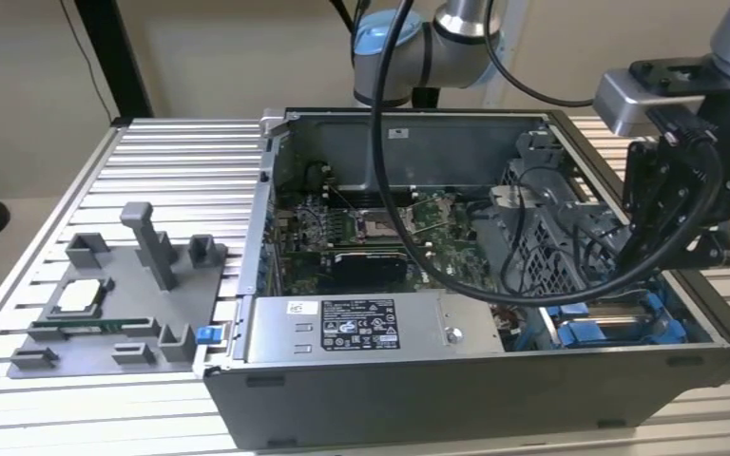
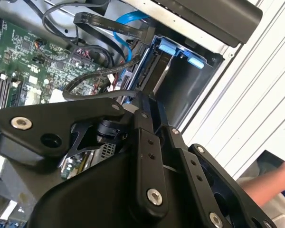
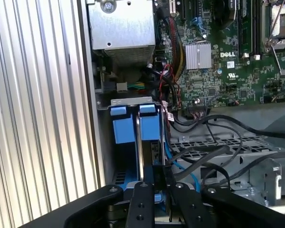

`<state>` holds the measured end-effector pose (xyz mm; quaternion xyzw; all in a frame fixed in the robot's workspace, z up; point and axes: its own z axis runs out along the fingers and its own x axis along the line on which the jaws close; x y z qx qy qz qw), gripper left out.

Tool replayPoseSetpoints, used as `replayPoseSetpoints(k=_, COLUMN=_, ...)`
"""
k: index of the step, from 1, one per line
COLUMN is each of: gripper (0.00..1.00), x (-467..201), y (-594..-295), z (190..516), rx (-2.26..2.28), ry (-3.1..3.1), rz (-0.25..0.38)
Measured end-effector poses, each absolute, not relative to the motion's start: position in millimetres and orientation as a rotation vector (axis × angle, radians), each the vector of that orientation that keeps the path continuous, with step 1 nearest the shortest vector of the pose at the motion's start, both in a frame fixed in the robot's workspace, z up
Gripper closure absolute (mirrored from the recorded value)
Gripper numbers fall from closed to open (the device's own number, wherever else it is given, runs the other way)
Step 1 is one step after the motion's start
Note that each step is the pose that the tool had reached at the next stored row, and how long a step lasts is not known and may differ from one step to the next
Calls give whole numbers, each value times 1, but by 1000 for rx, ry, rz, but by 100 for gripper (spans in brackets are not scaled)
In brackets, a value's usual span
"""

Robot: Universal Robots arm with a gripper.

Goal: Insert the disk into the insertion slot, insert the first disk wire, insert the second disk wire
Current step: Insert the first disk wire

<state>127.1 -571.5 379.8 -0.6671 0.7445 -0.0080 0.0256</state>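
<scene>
The grey computer case (image 1: 467, 399) lies open on the table. In the exterior view my gripper (image 1: 669, 275) hangs over its right front corner, above the insertion slot (image 1: 619, 331) with its blue rails. In the first wrist view the disk (image 3: 140, 147) stands edge-on in the slot, a thin silver strip between two blue frame tabs (image 3: 123, 130). My gripper (image 3: 156, 178) is shut beside the disk, fingers close together at its near end. The second wrist view shows the gripper (image 2: 141, 102) at the slot (image 2: 185, 90). A loose blue wire (image 2: 128, 21) and a black flat wire (image 2: 109, 31) lie beside it.
A perforated grey cage (image 1: 555, 228) and tangled black cables (image 3: 213, 156) crowd the slot. The motherboard (image 1: 378, 223) and a grey box with a sticker (image 1: 353, 328) fill the case. A grey fixture (image 1: 111, 304) stands at the exterior view's left. A person's hand (image 2: 270, 183) is nearby.
</scene>
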Motion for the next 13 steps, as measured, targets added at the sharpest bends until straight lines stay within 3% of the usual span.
replayPoseSetpoints(k=13, gripper=100, x=127, y=-571, z=373, rx=-2062, ry=2301, rz=-24)
